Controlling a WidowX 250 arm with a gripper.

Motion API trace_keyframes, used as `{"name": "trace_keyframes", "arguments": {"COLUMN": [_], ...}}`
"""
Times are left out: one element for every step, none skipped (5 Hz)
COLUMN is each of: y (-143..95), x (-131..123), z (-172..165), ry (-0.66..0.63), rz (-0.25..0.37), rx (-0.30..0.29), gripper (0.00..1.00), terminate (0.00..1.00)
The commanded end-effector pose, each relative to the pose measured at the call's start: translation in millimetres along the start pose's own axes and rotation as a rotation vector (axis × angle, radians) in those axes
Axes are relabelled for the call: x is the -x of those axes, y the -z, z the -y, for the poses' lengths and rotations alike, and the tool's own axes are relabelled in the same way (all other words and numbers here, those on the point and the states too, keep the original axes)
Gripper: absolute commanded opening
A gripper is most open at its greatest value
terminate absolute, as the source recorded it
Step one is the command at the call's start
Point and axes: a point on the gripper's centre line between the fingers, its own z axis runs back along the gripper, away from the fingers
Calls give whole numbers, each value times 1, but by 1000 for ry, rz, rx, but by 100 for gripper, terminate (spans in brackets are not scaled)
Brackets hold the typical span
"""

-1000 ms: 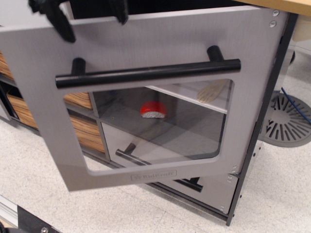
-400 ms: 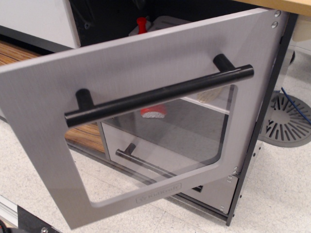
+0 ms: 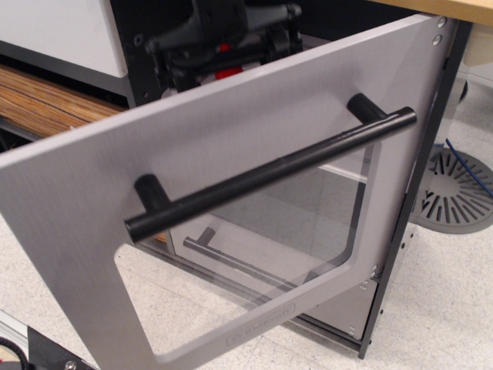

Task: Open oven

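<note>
One oven [image 3: 231,146] door, swung wide open toward camera; one black bar handle [image 3: 269,173], one clear window [image 3: 254,254]. One grey drawer [image 3: 231,258] seen through window. One gripper [image 3: 223,38] above door's top edge; finger state undeterminable.

Single view, close in front of the oven [image 3: 231,193], angled down across its swung-open door toward the floor [image 3: 439,308]

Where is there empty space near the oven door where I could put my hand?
There is bare floor right of the oven door, below the round grate. There is more floor under the door's swung-out corner. Above the door's top edge is crowded: the gripper sits there.
</note>
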Motion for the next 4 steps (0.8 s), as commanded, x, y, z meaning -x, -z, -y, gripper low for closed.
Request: {"name": "trace_keyframes", "arguments": {"y": [0, -1, -1, -1], "x": [5, 13, 13, 13], "z": [-8, -13, -13, -13], "ry": [-63, -42, -42, -42], "rz": [18, -15, -15, -15], "rx": [34, 50, 50, 50], "gripper": [100, 100, 100, 100], "terminate": [0, 0, 0, 0]}}
